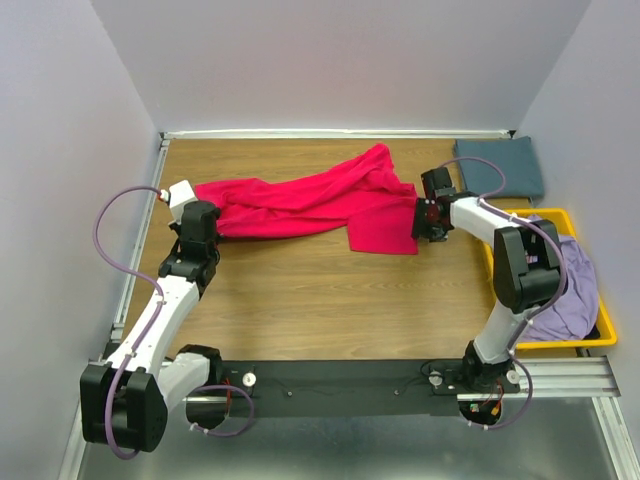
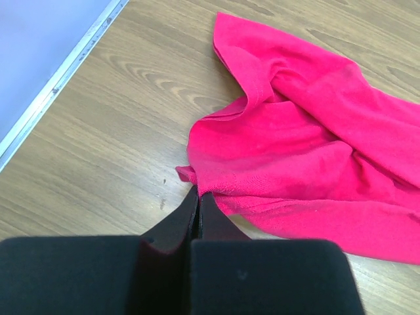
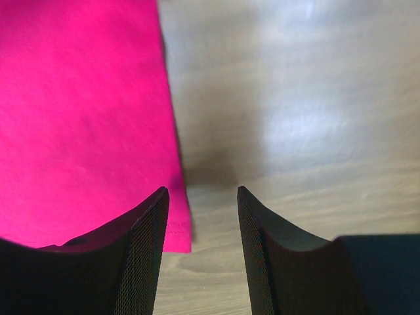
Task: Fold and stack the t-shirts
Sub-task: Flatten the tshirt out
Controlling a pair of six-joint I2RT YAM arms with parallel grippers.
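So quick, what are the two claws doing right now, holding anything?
Left gripper: closed, pinching the hem of the crimson t-shirt.
Right gripper: open, holding nothing, poised at the shirt's edge.

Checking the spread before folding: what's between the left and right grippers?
Top view: only the crimson shirt, rumpled, spans it. The left gripper is shut on one corner; the right gripper is open at the opposite hem.
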